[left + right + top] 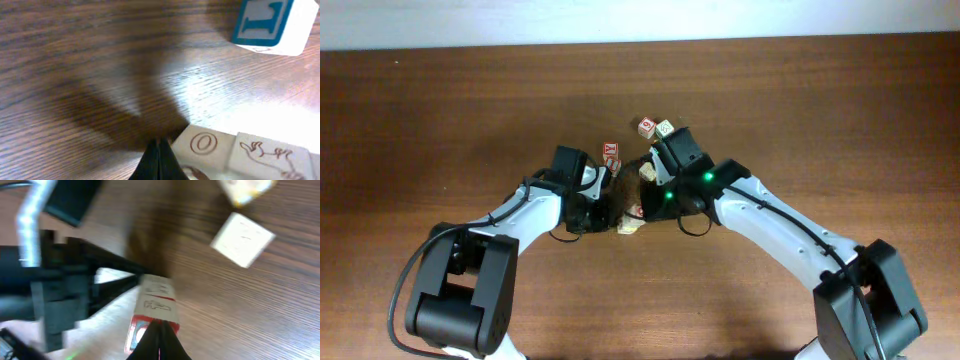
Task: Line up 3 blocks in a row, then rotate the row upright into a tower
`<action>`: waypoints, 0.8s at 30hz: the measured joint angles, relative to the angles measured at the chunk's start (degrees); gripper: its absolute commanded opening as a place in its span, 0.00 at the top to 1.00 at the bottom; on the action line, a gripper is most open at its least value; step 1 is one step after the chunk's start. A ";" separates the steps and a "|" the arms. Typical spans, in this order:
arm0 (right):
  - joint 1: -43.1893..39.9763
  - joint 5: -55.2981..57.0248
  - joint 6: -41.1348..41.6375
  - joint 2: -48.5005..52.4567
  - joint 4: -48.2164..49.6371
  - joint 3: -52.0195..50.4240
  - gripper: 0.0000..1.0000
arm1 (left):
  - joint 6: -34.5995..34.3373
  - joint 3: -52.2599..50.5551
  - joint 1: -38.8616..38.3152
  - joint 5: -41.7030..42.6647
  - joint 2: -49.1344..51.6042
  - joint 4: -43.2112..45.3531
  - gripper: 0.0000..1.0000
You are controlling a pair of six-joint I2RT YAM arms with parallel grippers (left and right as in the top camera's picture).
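Several wooden blocks lie mid-table. In the overhead view two blocks (645, 126) (664, 128) sit at the back, a red-lettered block (611, 153) is to their left, and more blocks (630, 223) lie between the arms. My left gripper (159, 146) is shut and empty, its tips beside a block printed with an O (202, 145); a block with a drawing (265, 156) adjoins that one. A blue-lettered block (267, 22) lies farther off. My right gripper (161, 326) is shut, tips in the air above a red-framed block (155, 302). Seen from above, both grippers (610, 218) (642, 185) meet at the cluster.
Two pale blocks (242, 239) (245, 190) lie beyond the right gripper on the brown wooden table (820, 110). The left arm's black body (60, 290) fills the left of the right wrist view, close to the red-framed block. A white wall borders the table's far edge.
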 measured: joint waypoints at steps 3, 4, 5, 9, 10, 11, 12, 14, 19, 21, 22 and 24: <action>2.36 -0.98 0.59 -0.33 0.31 0.37 0.96 | -0.02 -0.15 -0.48 0.79 0.07 0.09 1.00; 2.40 -1.18 0.72 -0.33 0.33 0.37 0.96 | -0.02 -0.15 -0.48 0.79 0.07 0.09 1.00; 2.40 -1.25 0.79 -0.33 0.33 0.37 0.96 | -0.02 -0.15 -0.48 0.79 0.07 0.09 1.00; 2.43 -1.62 1.79 -0.31 0.33 0.37 0.96 | -0.17 -0.15 -0.39 0.85 0.07 0.09 1.00; 2.49 -1.55 2.10 -0.31 0.39 0.37 0.96 | -0.46 -0.15 0.00 1.05 0.07 0.09 1.00; 2.64 -1.51 2.47 -0.26 0.68 0.37 0.96 | -0.70 -0.15 0.46 1.33 0.07 0.09 1.00; 2.73 -1.53 2.84 -0.13 1.01 0.37 0.96 | -0.87 -0.15 0.63 1.40 0.07 0.11 1.00; 2.80 -1.53 3.30 0.76 2.47 0.74 0.96 | -1.11 -0.17 0.87 0.94 0.17 0.07 1.00; 2.97 -1.60 3.93 1.01 4.31 0.74 0.96 | -1.33 -0.17 0.87 0.98 0.17 0.07 1.00; 2.97 -1.57 4.37 1.01 4.37 0.74 0.96 | -1.49 -0.17 0.87 0.98 0.17 0.00 1.00; 2.99 -1.60 4.52 1.18 4.37 0.76 0.96 | -1.51 -0.17 0.87 0.96 0.17 -0.09 1.00; 3.04 -1.75 4.76 1.81 4.63 1.25 0.96 | -1.53 -0.17 0.90 0.50 0.20 -0.13 1.00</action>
